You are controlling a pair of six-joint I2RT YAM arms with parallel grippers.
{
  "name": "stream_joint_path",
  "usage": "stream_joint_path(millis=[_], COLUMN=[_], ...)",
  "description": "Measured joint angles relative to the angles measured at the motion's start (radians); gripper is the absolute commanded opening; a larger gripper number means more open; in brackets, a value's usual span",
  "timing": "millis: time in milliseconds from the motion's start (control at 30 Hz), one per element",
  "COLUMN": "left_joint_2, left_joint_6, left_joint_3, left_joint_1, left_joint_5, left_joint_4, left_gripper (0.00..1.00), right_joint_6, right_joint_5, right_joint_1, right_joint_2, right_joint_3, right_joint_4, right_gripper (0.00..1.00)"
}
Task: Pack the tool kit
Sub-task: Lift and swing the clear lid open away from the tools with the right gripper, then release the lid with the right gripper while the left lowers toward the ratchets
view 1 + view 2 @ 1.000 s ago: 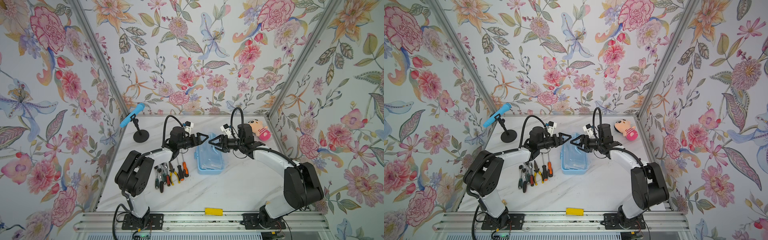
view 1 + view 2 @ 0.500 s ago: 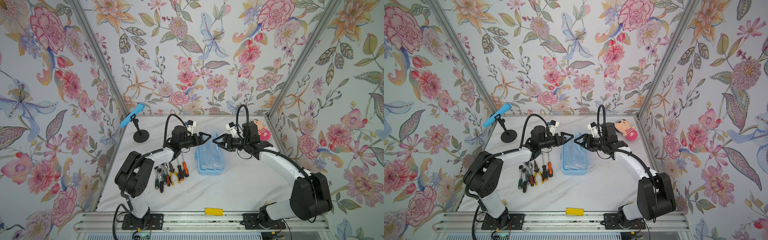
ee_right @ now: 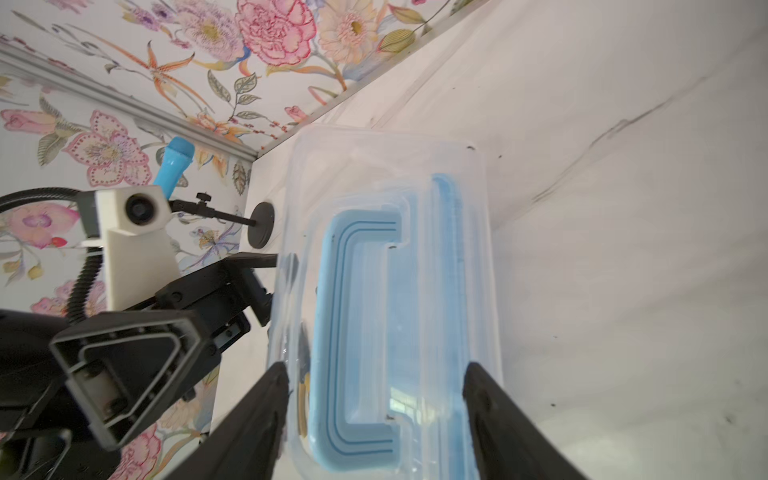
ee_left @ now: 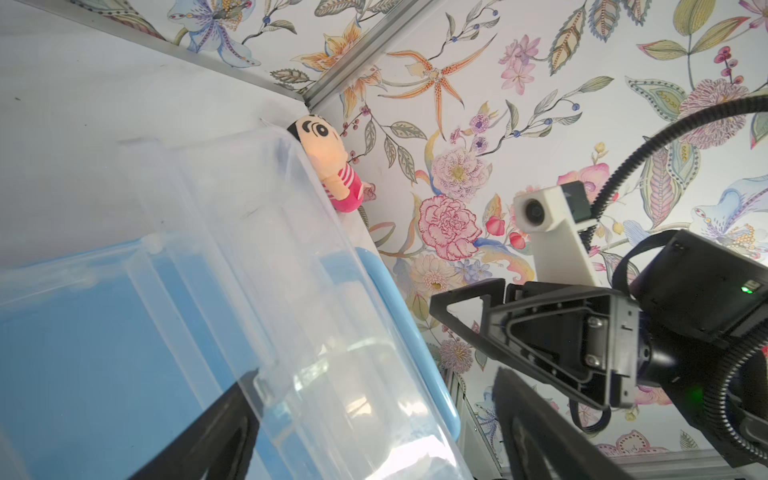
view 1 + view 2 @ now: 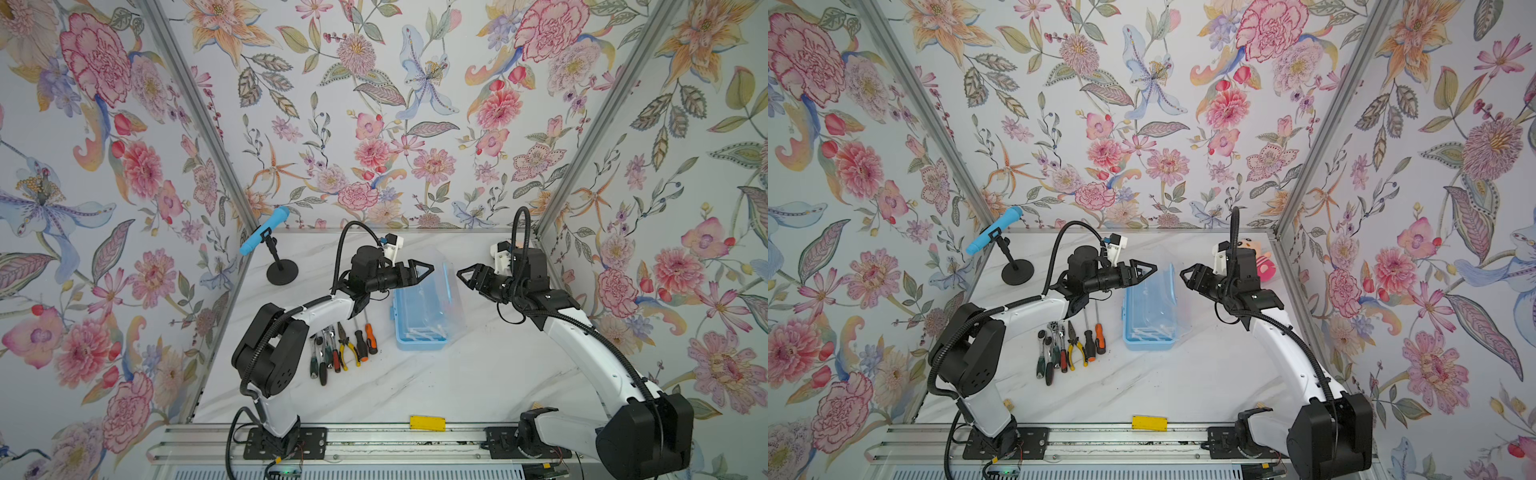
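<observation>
The light-blue box (image 5: 420, 337) sits on the tabletop (image 5: 465, 386), clear lid (image 5: 444, 286) raised; pliers (image 5: 348, 348), screwdrivers (image 5: 370, 337) and ratchets (image 5: 322, 360) lie beside it; left fingers (image 4: 208, 440) and right fingers (image 3: 257, 428) are spread, gripping nothing.

Bright, even light; faint shadows. Top views sharp. Wrist views blurred up close; glare on clear lid (image 4: 266, 257).

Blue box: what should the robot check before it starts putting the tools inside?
1. Lid open: ok, the clear lid stands raised.
2. Lid can stand alone: cannot tell.
3. Left side ready: ok, the left fingers are open around the lid's edge.
4. Right side free: ok, the right fingers are open, holding nothing.
5. Tools reachable: ok, the tools lie in a row beside the box.
</observation>
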Motion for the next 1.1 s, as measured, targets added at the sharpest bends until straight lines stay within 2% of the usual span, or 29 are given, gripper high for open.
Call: stream_joint_path(millis=[233,567,800,933,1100], left_joint_2=[0.012,0.190,0.192,0.169,0.044], left_joint_6=[0.003,0.011,0.047,0.105,0.201], left_joint_3=[0.100,0.345,0.347,0.349,0.273], left_joint_1=[-0.061,-0.150,-0.147,-0.128,-0.088], left_joint_5=[-0.003,-0.004,0.000,-0.029,-0.138], left_joint_4=[-0.061,-0.121,-0.157,-0.237,-0.343], left_gripper=[0.90,0.89,0.91,0.92,0.93], right_joint_6=[-0.001,-0.009,-0.019,-0.029,-0.058], right_joint_5=[0.092,0.136,0.129,0.129,0.174], right_joint_1=[-0.067,-0.151,-0.175,-0.171,-0.074], right_joint_2=[-0.106,-0.251,-0.251,-0.249,-0.234], right_joint_3=[-0.069,-0.080,-0.101,-0.101,-0.090], right_joint_4=[-0.083,-0.130,-0.154,-0.154,-0.169], right_gripper=[0.71,0.73,0.71,0.68,0.64])
